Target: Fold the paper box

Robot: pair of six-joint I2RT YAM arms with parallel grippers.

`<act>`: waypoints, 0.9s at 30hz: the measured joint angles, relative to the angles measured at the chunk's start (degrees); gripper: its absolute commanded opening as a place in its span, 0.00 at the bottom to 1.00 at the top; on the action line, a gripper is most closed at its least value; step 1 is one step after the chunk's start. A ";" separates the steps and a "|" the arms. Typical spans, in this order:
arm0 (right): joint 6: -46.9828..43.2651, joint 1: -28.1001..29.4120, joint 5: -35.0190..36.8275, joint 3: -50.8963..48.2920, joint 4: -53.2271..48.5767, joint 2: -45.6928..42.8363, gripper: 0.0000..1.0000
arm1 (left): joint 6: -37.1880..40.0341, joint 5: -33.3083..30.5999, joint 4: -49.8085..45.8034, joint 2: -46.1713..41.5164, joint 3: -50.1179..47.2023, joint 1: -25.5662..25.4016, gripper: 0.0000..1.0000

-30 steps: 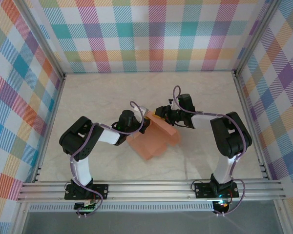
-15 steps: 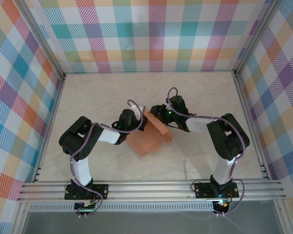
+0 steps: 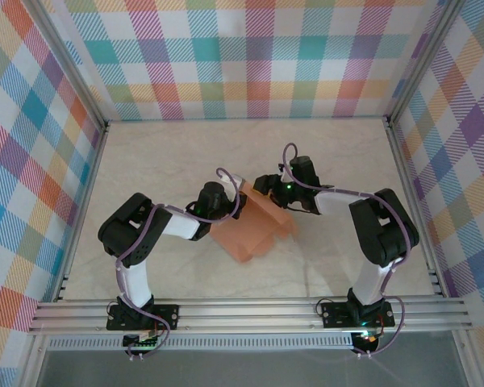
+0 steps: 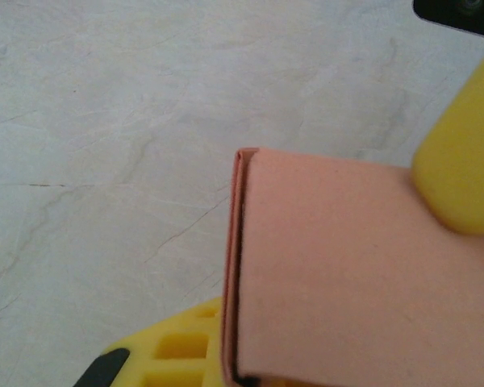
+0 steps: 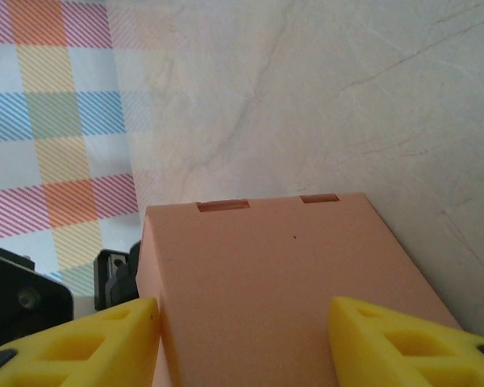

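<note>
Two grippers work the thin salmon-orange cardboard paper box (image 3: 246,235) on the pale marbled table (image 3: 169,161), equally near: at the box's left edge the left gripper (image 4: 323,266) pinches the cardboard, at its far-right end the right gripper (image 5: 242,318) straddles it, jaws wide

We see the paper box (image 3: 246,234) on the tabletop (image 3: 169,153); the left end effector (image 3: 235,206) is at its left edge, the right end effector (image 3: 267,188) at its far corner.

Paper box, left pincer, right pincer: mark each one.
paper box (image 3: 246,238), top view, flat upper face.
left pincer (image 4: 323,266), left wrist view, midway between fingertips.
right pincer (image 5: 244,343), right wrist view, midway between fingertips.
</note>
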 measured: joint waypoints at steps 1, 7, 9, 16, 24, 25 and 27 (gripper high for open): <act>-0.52 -0.04 -0.50 0.00 -0.28 0.00 0.57 | 0.07 0.04 -0.04 0.00 0.00 0.00 0.15; -3.96 -0.07 -4.04 1.14 -2.84 1.14 0.55 | 0.66 0.24 -1.31 0.02 -0.04 0.02 0.28; -5.27 -0.09 -4.42 2.05 -4.02 1.55 0.55 | 0.90 0.20 -1.33 0.02 -0.07 0.02 0.30; -9.22 -0.35 -4.72 4.15 -8.44 1.73 0.55 | 1.31 -0.11 -1.60 0.02 -0.94 0.02 0.33; -10.78 -0.57 -4.79 4.68 -10.45 1.70 0.60 | 0.87 -0.74 -2.58 0.00 -2.27 0.13 0.23; -10.78 -0.57 -4.79 4.68 -10.49 1.70 0.60 | 0.72 -0.72 -2.58 0.00 -2.27 0.13 0.21; -10.73 -0.57 -4.81 4.68 -10.51 1.62 0.60 | 0.57 -0.66 -2.62 0.00 -2.25 0.13 0.19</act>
